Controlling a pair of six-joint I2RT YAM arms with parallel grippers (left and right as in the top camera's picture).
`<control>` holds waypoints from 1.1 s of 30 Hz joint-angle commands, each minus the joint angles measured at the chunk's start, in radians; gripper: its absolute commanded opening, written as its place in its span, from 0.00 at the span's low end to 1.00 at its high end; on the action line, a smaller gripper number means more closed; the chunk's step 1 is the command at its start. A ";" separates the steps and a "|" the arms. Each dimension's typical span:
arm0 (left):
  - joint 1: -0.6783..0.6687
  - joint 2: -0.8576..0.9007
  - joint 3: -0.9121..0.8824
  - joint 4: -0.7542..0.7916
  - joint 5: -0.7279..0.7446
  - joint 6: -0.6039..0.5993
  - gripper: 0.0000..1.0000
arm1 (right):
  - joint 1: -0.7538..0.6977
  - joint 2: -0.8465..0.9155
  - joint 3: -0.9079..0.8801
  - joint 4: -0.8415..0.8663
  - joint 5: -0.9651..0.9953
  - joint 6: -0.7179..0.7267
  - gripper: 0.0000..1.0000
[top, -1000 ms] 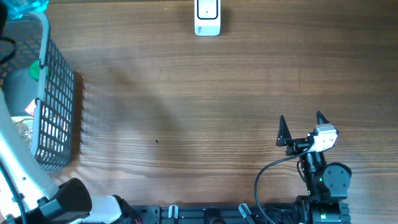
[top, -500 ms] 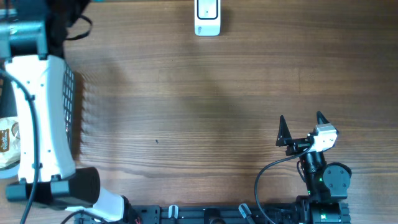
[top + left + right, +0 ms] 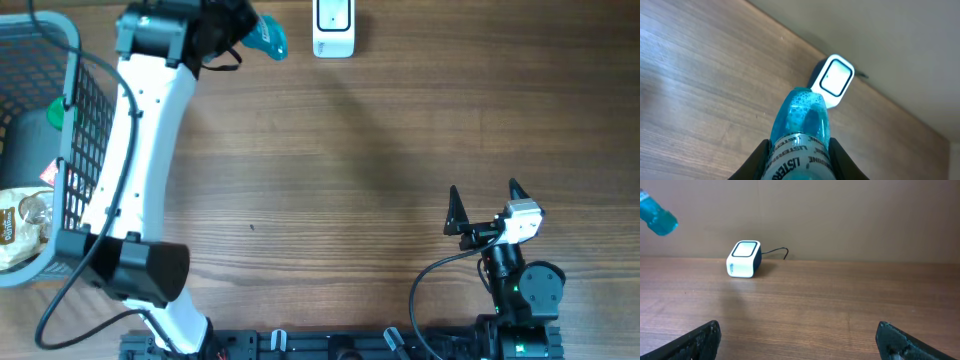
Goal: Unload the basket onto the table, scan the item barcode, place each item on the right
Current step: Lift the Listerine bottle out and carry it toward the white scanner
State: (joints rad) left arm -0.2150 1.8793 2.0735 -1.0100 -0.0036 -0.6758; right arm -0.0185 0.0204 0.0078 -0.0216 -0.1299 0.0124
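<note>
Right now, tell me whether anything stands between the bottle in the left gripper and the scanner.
Nothing visible does. The left gripper holds the blue bottle in the air just left of the scanner, with only bare table between them.

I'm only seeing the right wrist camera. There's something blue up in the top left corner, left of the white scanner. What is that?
Observer: A blue bottle; the left wrist view shows a printed label band around it.
Operator: Is anything holding it?
Observer: Yes, the left gripper is shut on it, one finger on each side.
Operator: Anything else on the table I can't see?
Observer: A wire basket at the table's left edge, with other items inside.
</note>
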 commanded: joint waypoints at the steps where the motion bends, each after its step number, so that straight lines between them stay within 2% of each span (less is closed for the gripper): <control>1: -0.045 0.035 0.013 -0.006 -0.018 0.017 0.13 | -0.002 -0.005 0.009 0.005 0.007 -0.012 1.00; 7: -0.121 0.151 0.013 -0.034 -0.043 0.018 0.14 | -0.002 -0.005 0.009 0.005 0.006 -0.012 1.00; 9: -0.141 0.183 0.013 -0.047 -0.044 0.053 0.13 | -0.002 -0.005 0.009 0.005 0.007 -0.011 1.00; 14: -0.167 0.203 0.013 -0.110 -0.043 0.230 0.13 | -0.002 -0.005 0.009 0.005 0.007 -0.012 1.00; 19: -0.165 0.203 0.013 -0.134 -0.043 0.262 0.13 | -0.002 -0.005 0.009 0.005 0.007 -0.012 1.00; 21: -0.165 0.203 0.013 -0.136 -0.050 0.183 0.13 | -0.002 -0.005 0.009 0.005 0.007 -0.012 1.00; 25: -0.171 0.203 0.013 -0.140 -0.069 -0.077 0.11 | -0.002 -0.005 0.009 0.005 0.007 -0.012 1.00; 30: -0.198 0.203 0.013 -0.274 -0.227 -0.457 0.08 | -0.002 -0.005 0.009 0.005 0.007 -0.012 1.00; 33: -0.214 0.203 0.013 -0.313 -0.256 -0.568 0.08 | -0.002 -0.005 0.009 0.005 0.007 -0.012 1.00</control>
State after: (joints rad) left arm -0.4122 2.0975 2.0731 -1.3029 -0.1886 -1.0584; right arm -0.0185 0.0204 0.0082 -0.0216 -0.1299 0.0124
